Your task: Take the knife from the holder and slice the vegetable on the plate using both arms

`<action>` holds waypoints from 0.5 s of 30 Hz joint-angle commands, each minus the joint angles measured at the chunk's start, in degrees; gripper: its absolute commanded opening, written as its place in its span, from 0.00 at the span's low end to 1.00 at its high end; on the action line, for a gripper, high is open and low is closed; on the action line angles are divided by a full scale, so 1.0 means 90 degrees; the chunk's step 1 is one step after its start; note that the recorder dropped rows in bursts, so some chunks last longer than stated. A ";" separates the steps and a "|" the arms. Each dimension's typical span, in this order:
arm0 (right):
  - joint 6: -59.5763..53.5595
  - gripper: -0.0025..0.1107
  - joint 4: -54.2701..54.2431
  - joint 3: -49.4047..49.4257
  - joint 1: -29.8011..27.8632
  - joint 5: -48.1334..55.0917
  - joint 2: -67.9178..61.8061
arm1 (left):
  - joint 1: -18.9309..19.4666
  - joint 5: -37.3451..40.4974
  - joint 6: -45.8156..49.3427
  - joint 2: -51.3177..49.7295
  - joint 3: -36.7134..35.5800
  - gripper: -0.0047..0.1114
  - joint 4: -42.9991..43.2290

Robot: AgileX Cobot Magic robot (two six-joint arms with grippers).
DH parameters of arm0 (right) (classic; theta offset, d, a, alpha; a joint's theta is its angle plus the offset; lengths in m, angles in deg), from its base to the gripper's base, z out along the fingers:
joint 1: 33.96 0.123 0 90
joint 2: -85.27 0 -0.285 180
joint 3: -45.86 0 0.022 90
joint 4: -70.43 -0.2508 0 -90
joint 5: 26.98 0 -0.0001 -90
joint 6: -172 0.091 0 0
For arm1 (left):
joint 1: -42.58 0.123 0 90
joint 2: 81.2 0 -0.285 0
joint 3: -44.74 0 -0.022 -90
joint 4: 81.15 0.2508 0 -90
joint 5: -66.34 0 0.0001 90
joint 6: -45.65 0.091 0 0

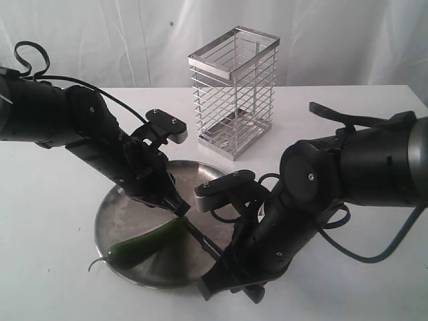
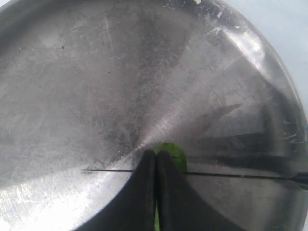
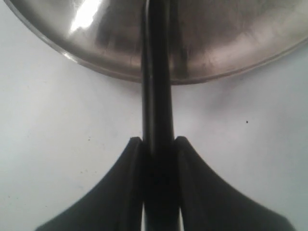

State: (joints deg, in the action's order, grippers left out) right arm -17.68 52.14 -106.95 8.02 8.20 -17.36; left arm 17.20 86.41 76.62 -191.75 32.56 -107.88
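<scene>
On the plate [image 1: 127,217], left gripper [image 1: 179,208] shut over vegetable [image 1: 144,242], right gripper [image 3: 158,144] clamping knife [image 3: 156,72]

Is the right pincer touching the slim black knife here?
Touching. The right wrist view shows the right pincer with both fingers pressed against the slim black knife, no gap on either side.

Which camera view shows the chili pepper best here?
The exterior view: the chili pepper lies full length on the plate, stem included. The left wrist view shows only a green end behind the shut left tool. The right wrist view shows none.
</scene>
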 commanded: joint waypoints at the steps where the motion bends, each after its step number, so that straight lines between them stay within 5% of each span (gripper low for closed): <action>1: 0.0128 0.02 0.0168 -0.0024 0.0023 -0.0160 -0.0003 | 0.0009 0.0199 -0.0018 0.0019 -0.0040 0.04 -0.0017; 15: 0.0287 0.02 0.0307 -0.0024 0.0023 -0.0060 -0.0003 | 0.0009 0.0073 -0.0054 0.0019 -0.0040 0.04 -0.0017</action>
State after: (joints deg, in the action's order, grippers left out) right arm -15.50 54.50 -106.95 8.02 7.12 -17.49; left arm 17.20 87.06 76.62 -191.75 32.56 -107.88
